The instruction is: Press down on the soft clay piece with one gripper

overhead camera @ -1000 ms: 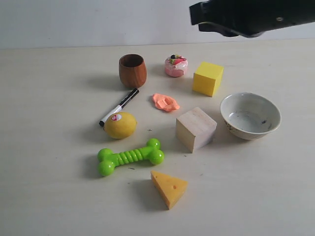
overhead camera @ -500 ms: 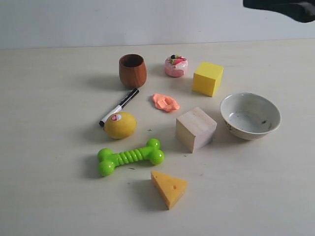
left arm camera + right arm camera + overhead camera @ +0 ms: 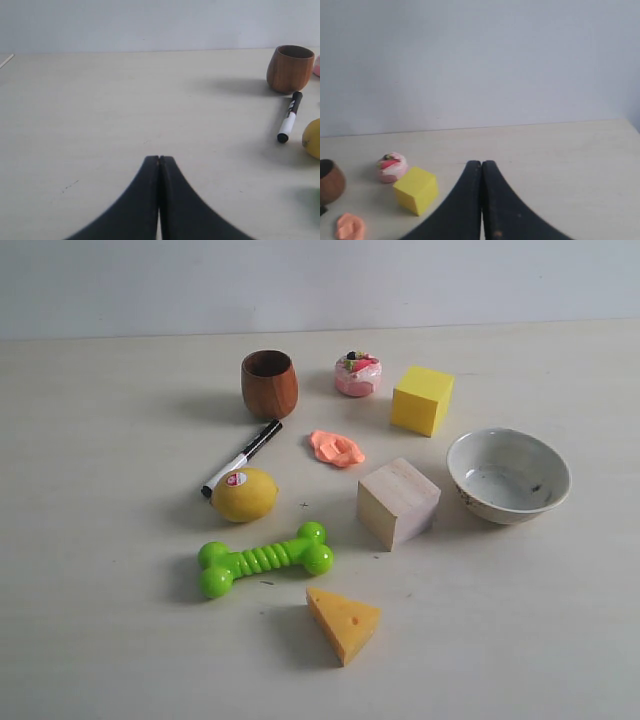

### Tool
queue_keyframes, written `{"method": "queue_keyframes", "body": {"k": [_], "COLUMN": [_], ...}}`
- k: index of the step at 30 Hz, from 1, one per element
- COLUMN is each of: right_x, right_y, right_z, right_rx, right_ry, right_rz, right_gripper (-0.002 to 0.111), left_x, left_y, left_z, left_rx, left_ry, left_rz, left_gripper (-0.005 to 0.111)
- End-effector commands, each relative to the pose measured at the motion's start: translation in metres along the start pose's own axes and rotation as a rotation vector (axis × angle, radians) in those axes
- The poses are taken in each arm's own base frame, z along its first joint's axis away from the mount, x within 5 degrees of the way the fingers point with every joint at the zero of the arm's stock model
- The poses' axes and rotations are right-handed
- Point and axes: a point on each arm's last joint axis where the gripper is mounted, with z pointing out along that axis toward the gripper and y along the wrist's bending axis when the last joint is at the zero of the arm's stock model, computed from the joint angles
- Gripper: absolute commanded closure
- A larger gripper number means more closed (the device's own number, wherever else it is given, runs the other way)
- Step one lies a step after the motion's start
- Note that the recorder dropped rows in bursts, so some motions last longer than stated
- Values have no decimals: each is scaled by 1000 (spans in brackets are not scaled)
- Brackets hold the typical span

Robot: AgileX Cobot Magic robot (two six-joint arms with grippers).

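The soft clay piece (image 3: 336, 448), a flat lumpy salmon-orange blob, lies on the table between the marker and the yellow cube; it also shows at the edge of the right wrist view (image 3: 350, 226). Neither arm appears in the exterior view. My left gripper (image 3: 159, 159) is shut with nothing between its fingers, over bare table far from the clay. My right gripper (image 3: 481, 163) is shut and empty too, held off to the side of the yellow cube, well away from the clay.
Around the clay stand a wooden cup (image 3: 269, 383), a pink cake toy (image 3: 357, 374), a yellow cube (image 3: 421, 399), a wooden cube (image 3: 398, 502) and a white bowl (image 3: 508, 475). A marker (image 3: 242, 456), lemon (image 3: 244, 494), green bone toy (image 3: 265, 559) and cheese wedge (image 3: 343, 623) lie nearer.
The dark arm at the top right of the exterior view has drawn away to the right and is now out of that view. The objects on the table have not moved.
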Motion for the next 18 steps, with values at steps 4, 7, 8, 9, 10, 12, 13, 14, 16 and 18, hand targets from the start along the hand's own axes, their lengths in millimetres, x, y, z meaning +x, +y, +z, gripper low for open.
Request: {"method": "queue_keyframes", "body": {"k": [4, 7, 8, 9, 10, 12, 13, 14, 16, 18], "right_x": [70, 99, 108, 111, 116, 121, 122, 124, 127, 131], "right_y": [-28, -32, -31, -31, -30, -30, -29, -29, -28, -25], "right_z": [-35, -40, -38, -36, -34, -31, -30, -29, -29, -29], "right_rx": [213, 278, 271, 262, 246, 233, 228, 225, 204, 160], "right_ry": [-106, -142, -156, -167, -176, -182, -177, -173, -175, -195], "right_rz": [25, 44, 42, 50, 73, 88, 103, 112, 113, 96], "right_gripper": [108, 108, 108, 108, 108, 108, 108, 108, 108, 108], "left_x": [-1, -1, -1, -1, -1, -1, -1, -1, -1, -1], "left_y": [0, 0, 0, 0, 0, 0, 0, 0, 0, 0], "left_z": [0, 0, 0, 0, 0, 0, 0, 0, 0, 0], "left_rx": [5, 5, 5, 5, 5, 5, 5, 5, 5, 5], "left_ry": [-13, -13, -13, -13, -13, -13, -13, -13, -13, -13], "left_rz": [-2, -2, -2, -2, -2, -2, -2, -2, -2, -2], "left_gripper": [107, 107, 107, 107, 107, 107, 107, 107, 107, 107]}}
